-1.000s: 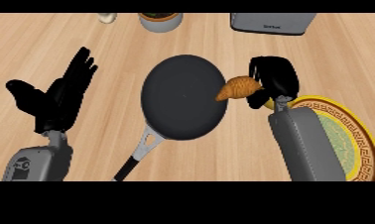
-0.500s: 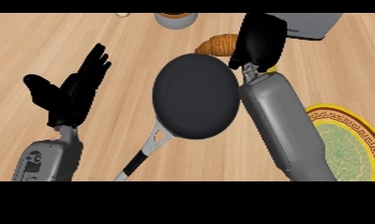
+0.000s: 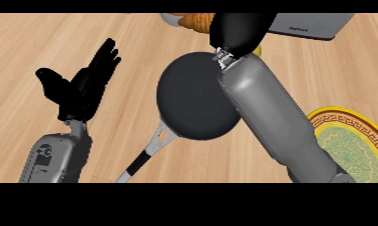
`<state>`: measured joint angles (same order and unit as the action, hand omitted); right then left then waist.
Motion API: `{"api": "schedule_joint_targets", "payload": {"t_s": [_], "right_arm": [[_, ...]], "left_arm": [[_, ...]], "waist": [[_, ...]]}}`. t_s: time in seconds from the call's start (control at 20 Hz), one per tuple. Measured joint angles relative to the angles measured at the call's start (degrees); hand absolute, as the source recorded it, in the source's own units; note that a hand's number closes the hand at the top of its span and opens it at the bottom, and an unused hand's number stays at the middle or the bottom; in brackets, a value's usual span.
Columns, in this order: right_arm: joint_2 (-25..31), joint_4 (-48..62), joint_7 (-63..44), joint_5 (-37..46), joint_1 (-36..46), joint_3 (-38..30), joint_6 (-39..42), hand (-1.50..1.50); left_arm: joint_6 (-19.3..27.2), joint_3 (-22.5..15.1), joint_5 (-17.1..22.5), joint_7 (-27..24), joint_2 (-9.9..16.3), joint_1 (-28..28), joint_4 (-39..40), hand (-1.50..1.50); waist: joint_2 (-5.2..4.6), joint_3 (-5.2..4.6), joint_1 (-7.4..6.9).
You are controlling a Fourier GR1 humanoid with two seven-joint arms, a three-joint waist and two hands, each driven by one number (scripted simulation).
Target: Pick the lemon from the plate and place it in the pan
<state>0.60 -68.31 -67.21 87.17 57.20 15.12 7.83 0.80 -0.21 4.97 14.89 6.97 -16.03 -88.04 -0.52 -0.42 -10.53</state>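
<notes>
**Black hand past the pan, yellow showing beside it**

Black and bulky, my right hand (image 3: 238,31) now sits beyond the far rim of the pan (image 3: 198,97), higher in the view than half a second ago, when it hung just past the pan's upper right edge. My grey right forearm (image 3: 275,115) has swung with it and now lies across the right part of the pan, covering that side of the dark dish. The orange-brown thing (image 3: 198,19) that showed against my hand earlier is now at the top edge, partly behind my knuckles, next to a jar (image 3: 172,18) of which only a sliver shows.

My right hand faces away from me, seen from its back, fingers curled under. A small patch of yellow (image 3: 257,50) peeks out at its lower right edge, touching the hand; I take it for the lemon, but only that sliver shows, and I cannot tell whether my fingers close round it. It lies over the wooden counter (image 3: 133,35), just past the pan's far right rim, not inside the pan.

My left hand (image 3: 80,86) rests open at the left of the view, fingers straight and pointing up, holding nothing, well apart from the pan. The patterned plate (image 3: 331,118) shows at the lower right, half behind my forearm. A grey appliance (image 3: 310,24) stands at the top right.
</notes>
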Motion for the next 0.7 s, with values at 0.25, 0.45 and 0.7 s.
{"api": "schedule_joint_targets", "payload": {"t_s": [0.25, 0.45, 0.7], "right_arm": [[0.13, 1.29, -3.06, -0.48, 1.17, 2.11, -1.46, 1.5], [0.15, 1.18, -3.93, -0.95, -0.26, 3.29, -2.59, 1.5], [0.14, 1.24, -4.22, -3.02, -4.96, 6.54, -5.97, 1.5]], "left_arm": [[0.5, 1.07, 0.11, 0.07, 0.37, -0.51, 0.55, 0.0], [0.91, 2.27, 0.31, 0.1, 0.95, -0.19, 0.51, 0.0], [1.54, 2.98, 0.21, -0.22, 0.98, 0.16, 0.65, 0.0]], "waist": [[0.02, 0.15, 1.53], [0.22, 0.24, 3.23], [0.07, 0.35, 4.76]]}}
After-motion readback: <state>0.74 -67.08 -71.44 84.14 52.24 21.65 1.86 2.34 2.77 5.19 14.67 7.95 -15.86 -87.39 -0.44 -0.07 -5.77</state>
